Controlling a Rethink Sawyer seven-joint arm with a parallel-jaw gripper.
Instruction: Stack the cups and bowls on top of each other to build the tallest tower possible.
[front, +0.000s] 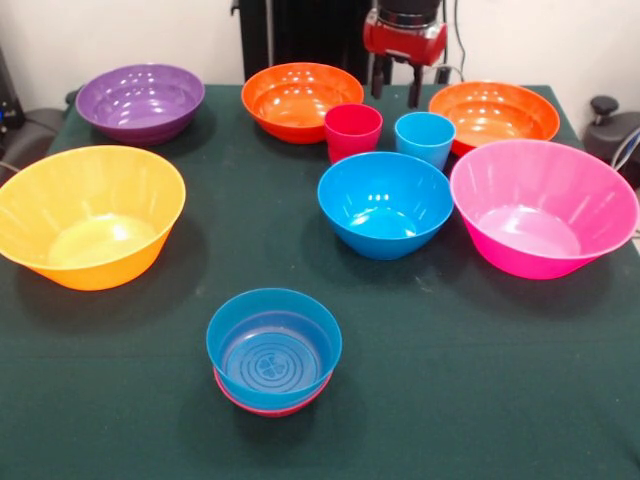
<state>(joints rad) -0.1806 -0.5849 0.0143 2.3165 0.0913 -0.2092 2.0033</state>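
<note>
My gripper (396, 84) hangs open at the far side of the table, above and behind the red cup (352, 131) and the light blue cup (425, 137), holding nothing. Both cups stand upright side by side. In front of them sits a mid-sized blue bowl (385, 203). Near the front edge, a small blue bowl (274, 346) is nested in a small red bowl (268, 405), forming a low tower. A large yellow-orange bowl (90, 215) sits left, a large pink bowl (543, 206) right. A purple bowl (141, 101) and two orange bowls (300, 100) (493, 112) line the far side.
The green tablecloth (480, 380) covers the table. A dark chair (612, 135) stands off the right edge.
</note>
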